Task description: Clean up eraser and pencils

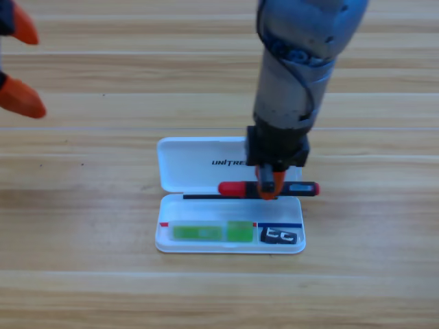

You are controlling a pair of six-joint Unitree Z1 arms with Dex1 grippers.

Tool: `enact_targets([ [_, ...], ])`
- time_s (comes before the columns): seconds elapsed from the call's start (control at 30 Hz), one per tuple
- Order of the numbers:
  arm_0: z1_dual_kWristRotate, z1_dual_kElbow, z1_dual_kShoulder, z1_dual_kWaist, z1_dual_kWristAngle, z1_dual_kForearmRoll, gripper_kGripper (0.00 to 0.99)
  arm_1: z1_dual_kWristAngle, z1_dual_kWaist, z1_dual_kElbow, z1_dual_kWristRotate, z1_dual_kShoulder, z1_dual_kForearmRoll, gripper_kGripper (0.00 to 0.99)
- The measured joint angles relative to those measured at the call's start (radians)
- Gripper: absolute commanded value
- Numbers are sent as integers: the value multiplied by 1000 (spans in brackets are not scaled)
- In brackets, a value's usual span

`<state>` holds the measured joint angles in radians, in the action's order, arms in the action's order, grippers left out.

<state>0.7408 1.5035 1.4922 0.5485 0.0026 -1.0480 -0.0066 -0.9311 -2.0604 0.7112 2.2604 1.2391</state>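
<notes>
We see the right gripper (269,186) pointing down over the open white case (180,168), its orange jaws clasped on the black pen (236,188) at mid-length, across the hinge. The green pencil (211,232) and eraser (279,236) lie in the case tray. The left gripper (17,65) moves at the upper left, jaws parted

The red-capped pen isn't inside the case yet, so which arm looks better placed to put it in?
The right arm: its gripper is at the black pen, right over the white case. The left gripper moves at the left edge.
</notes>
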Motion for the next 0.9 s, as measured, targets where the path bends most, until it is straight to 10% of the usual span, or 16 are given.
enact_targets([
  [0.9, 1, -189, -18, -137, -104, 167, 990, -40, -32, -160, 0, 129, 28, 0],
])
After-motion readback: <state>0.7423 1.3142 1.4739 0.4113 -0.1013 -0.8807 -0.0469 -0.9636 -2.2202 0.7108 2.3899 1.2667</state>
